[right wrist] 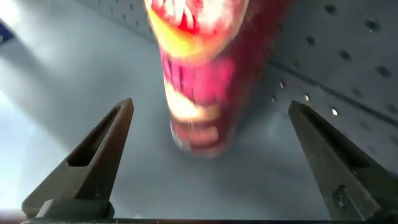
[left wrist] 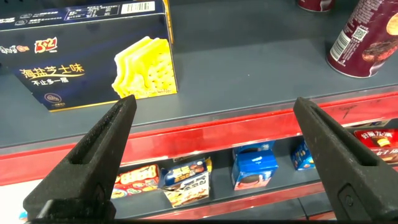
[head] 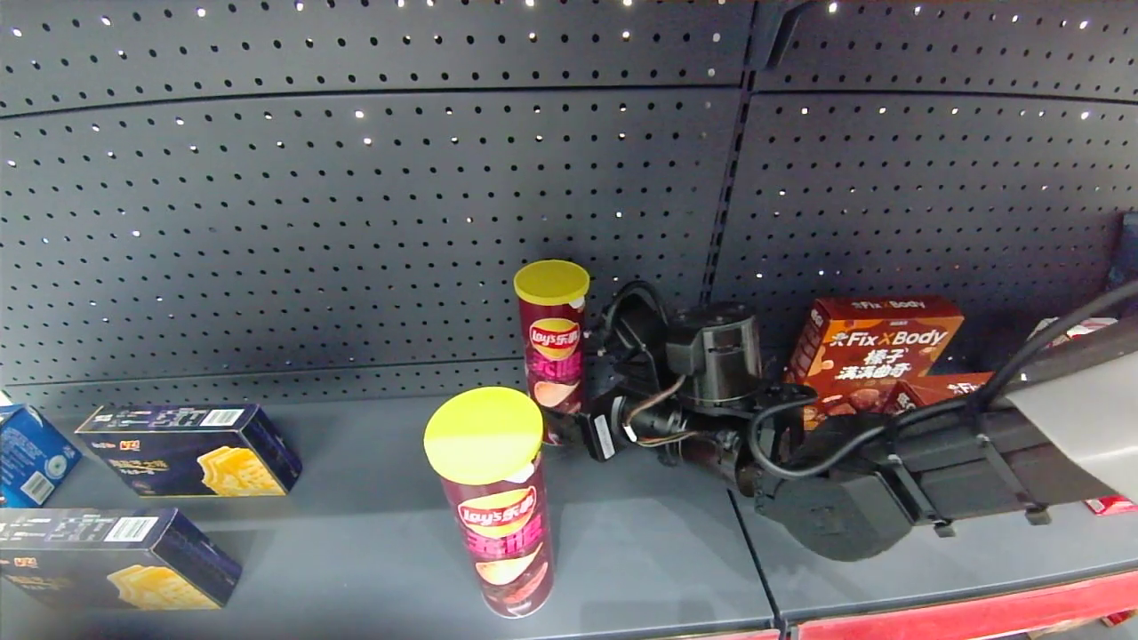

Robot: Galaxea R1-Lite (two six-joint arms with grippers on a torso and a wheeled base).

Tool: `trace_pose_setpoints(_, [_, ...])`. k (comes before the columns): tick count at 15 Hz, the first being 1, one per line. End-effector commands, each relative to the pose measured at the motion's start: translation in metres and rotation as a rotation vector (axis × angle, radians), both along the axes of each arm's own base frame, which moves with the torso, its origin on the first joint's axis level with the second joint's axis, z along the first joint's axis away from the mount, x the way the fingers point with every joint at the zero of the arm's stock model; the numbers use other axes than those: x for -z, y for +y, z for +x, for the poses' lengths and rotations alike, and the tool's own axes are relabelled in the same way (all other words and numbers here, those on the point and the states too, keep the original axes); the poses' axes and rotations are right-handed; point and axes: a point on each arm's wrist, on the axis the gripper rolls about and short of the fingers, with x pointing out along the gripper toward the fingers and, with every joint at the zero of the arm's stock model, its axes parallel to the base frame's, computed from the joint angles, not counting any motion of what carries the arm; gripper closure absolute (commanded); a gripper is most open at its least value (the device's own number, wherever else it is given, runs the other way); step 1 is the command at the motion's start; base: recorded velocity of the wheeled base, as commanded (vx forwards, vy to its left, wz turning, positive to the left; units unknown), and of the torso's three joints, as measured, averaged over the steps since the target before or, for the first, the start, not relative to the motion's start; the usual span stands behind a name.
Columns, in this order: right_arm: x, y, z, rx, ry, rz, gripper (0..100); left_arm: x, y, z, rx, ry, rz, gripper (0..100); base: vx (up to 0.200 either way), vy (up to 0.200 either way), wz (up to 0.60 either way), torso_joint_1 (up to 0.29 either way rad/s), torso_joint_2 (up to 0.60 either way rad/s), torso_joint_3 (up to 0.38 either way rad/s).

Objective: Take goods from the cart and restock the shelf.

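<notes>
- On the grey shelf we see 2 maroon chip tubes with yellow lids, both upright: the rear can close to the pegboard, and the front can near the shelf's front edge.
- The right gripper sits low over the shelf, pointing at the rear can. Its jaws are spread wide, and the can stands just ahead of the fingertips, touching neither.
- The left gripper hangs in front of the shelf's red lip, jaws wide apart with nothing between them.
- We see 2 dark blue cracker boxes standing on their long edges on the left of the shelf, well apart from the cans.
- An orange box stands behind the right arm, against the pegboard.
</notes>
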Motion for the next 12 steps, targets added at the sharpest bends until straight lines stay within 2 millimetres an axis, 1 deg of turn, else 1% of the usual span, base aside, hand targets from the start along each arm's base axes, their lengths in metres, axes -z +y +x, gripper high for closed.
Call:
trace_pose_setpoints(1, [-0.02, -0.022, -0.025, -0.001, -0.021, 0.006, 0, 0.0, 0.0, 0.0, -0.001, 0.002, 0.0, 0, 0.0, 0.0, 0.0, 0.0, 0.0, 0.0])
trace_pose_setpoints(4, [-0.032, -0.044, -0.052, -0.008, -0.04, 0.0, 0, 0.0, 0.0, 0.0, 0.001, 0.002, 0.0, 0, 0.0, 0.0, 0.0, 0.0, 0.0, 0.0])
trace_pose_setpoints(5, [-0.036, -0.051, -0.062, 0.004, -0.049, -0.004, 0, 0.0, 0.0, 0.0, 0.001, 0.002, 0.0, 0, 0.0, 0.0, 0.0, 0.0, 0.0, 0.0])
trace_pose_setpoints(6, [-0.041, -0.06, -0.075, 0.03, -0.061, -0.003, 0, 0.0, 0.0, 0.0, 0.001, 0.002, 0.0, 0, 0.0, 0.0, 0.0, 0.0, 0.0, 0.0])
trace_pose_setpoints(7, [-0.042, -0.065, -0.082, 0.042, -0.064, -0.005, 0, 0.0, 0.0, 0.0, 0.001, 0.002, 0.0, 0, 0.0, 0.0, 0.0, 0.0, 0.0, 0.0])
trace_pose_setpoints(8, [-0.042, -0.076, -0.102, 0.066, -0.073, -0.017, 0, 0.0, 0.0, 0.0, -0.001, 0.002, 0.0, 0, 0.0, 0.0, 0.0, 0.0, 0.0, 0.0])
trace_pose_setpoints(9, [-0.043, -0.084, -0.115, 0.09, -0.086, -0.03, 0, 0.0, 0.0, 0.0, 0.001, 0.002, 0.0, 0, 0.0, 0.0, 0.0, 0.0, 0.0, 0.0])
trace_pose_setpoints(10, [-0.045, -0.094, -0.123, 0.117, -0.108, -0.042, 0, 0.0, 0.0, 0.0, -0.001, 0.002, 0.0, 0, 0.0, 0.0, 0.0, 0.0, 0.0, 0.0])
trace_pose_setpoints(11, [-0.047, -0.099, -0.126, 0.131, -0.119, -0.044, 0, 0.0, 0.0, 0.0, 0.001, 0.002, 0.0, 0, 0.0, 0.0, 0.0, 0.0, 0.0, 0.0])
trace_pose_setpoints(12, [-0.058, -0.116, -0.136, 0.169, -0.157, -0.014, 0, 0.0, 0.0, 0.0, -0.001, 0.002, 0.0, 0, 0.0, 0.0, 0.0, 0.0, 0.0, 0.0])
